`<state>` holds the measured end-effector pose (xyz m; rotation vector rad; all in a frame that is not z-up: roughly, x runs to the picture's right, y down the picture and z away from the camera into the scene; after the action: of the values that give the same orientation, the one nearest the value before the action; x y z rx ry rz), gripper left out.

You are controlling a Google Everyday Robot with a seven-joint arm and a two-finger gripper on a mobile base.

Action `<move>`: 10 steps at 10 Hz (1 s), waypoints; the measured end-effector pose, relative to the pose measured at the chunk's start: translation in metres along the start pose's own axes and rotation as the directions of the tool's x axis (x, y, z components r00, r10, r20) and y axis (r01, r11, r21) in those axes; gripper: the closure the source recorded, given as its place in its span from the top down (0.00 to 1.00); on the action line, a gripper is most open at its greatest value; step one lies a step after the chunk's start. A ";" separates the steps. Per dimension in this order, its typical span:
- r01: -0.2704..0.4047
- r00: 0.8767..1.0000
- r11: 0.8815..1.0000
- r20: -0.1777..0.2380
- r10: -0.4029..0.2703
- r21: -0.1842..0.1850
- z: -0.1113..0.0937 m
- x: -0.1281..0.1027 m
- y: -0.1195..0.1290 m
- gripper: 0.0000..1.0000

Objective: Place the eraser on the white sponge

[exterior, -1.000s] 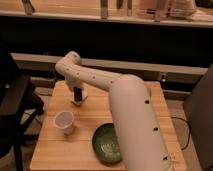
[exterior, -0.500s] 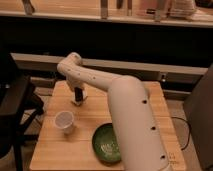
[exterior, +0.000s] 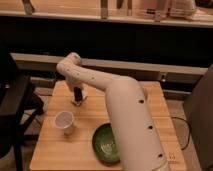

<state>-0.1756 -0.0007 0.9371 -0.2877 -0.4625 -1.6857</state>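
My gripper (exterior: 77, 95) points straight down at the far left part of the wooden table (exterior: 150, 107), at the end of my white arm (exterior: 100, 80). A small dark block, which looks like the eraser (exterior: 77, 93), shows at the gripper's tip. Right below it lies a pale thin block, the white sponge (exterior: 79, 103). The dark block stands just above or on the sponge; I cannot tell whether they touch.
A white cup (exterior: 64, 121) stands at the front left of the table. A green bowl (exterior: 106, 142) sits at the front middle, partly behind my arm. A dark chair (exterior: 15, 107) stands left of the table. A counter runs along the back.
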 end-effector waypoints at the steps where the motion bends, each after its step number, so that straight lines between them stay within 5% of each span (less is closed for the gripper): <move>1: 0.006 1.000 1.000 0.000 -0.006 0.001 0.002 0.001 -0.001 0.00; 3: 0.013 1.000 1.000 0.000 -0.013 0.005 0.003 0.000 -0.002 0.01; 8: 0.017 1.000 1.000 -0.004 -0.017 0.014 0.007 0.000 0.000 0.32; 10: 0.018 1.000 1.000 -0.006 -0.018 0.019 0.008 0.000 0.001 0.37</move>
<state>-0.1755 0.0023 0.9443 -0.2660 -0.4778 -1.6984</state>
